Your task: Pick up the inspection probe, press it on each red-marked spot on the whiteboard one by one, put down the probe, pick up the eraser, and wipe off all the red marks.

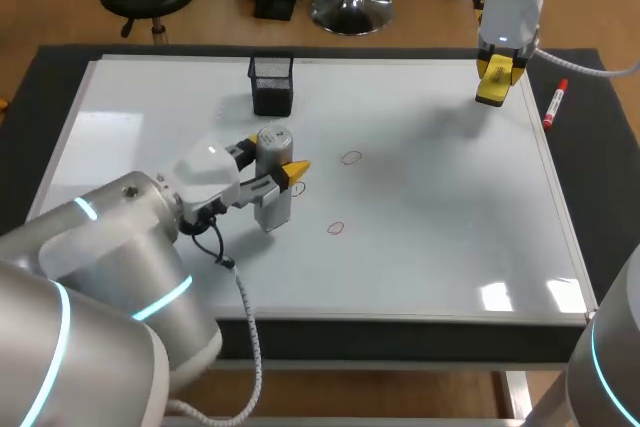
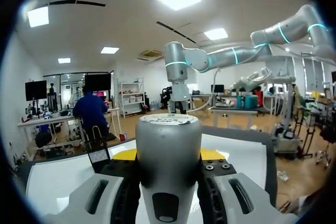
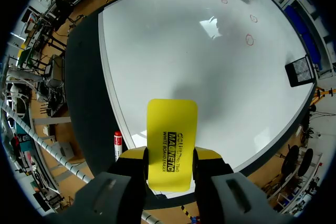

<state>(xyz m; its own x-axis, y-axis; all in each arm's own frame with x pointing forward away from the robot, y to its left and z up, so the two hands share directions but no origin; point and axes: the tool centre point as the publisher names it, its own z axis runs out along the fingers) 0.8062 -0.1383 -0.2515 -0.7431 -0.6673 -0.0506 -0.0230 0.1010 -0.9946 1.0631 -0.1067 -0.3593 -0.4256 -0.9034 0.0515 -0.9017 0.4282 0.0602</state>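
Our left claw (image 2: 168, 156) is clamped on the grey probe (image 1: 273, 143), with a yellow-tipped finger against each side of its body. The probe stands upright over the near-left part of the whiteboard (image 1: 430, 217); we cannot tell whether its lower end touches the surface. Three red marks sit on the board: one (image 1: 297, 188) just beside the left claw's tips, one (image 1: 350, 158) toward the middle, and one (image 1: 335, 228) nearer the front edge. Our right claw (image 3: 169, 157) grips the yellow eraser (image 3: 171, 129) by its long edges, raised above the board's far right corner. A black mesh cup (image 1: 271, 84) stands near the far edge. A red marker (image 1: 555, 104) lies on the dark mat beside the board's right edge.
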